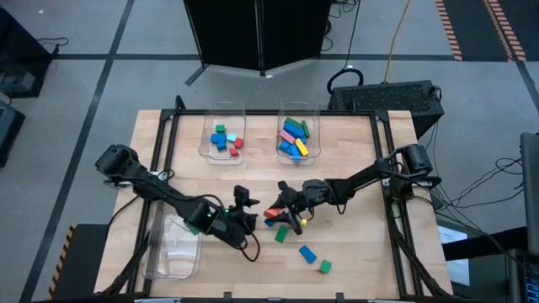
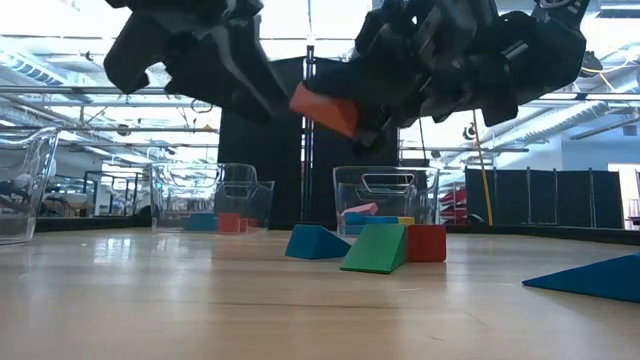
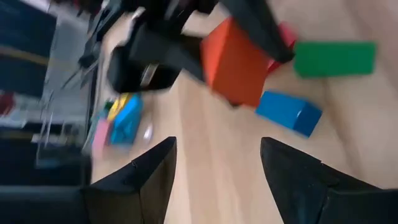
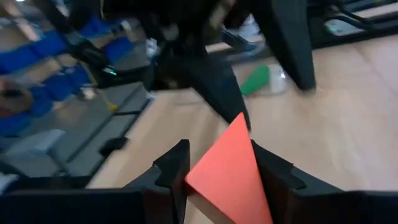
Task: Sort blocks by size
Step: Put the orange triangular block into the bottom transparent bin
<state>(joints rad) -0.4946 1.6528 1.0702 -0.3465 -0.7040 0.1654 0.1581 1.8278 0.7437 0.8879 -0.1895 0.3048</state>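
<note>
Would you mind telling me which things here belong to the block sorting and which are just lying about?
Part of the job:
- red block held in the right gripper
- loose blocks on the table
- sorted blocks in the far bins
- left gripper, open

Just lying about:
- black case
- cables on the floor

You see the red block [image 4: 231,171] between the right pincer's fingers [image 4: 168,171] cut off by the wrist picture's edge. Beyond that pincer, the green block [image 4: 256,79] blurs, and the left arm [image 4: 186,37] hides whatever lies behind it.
</note>
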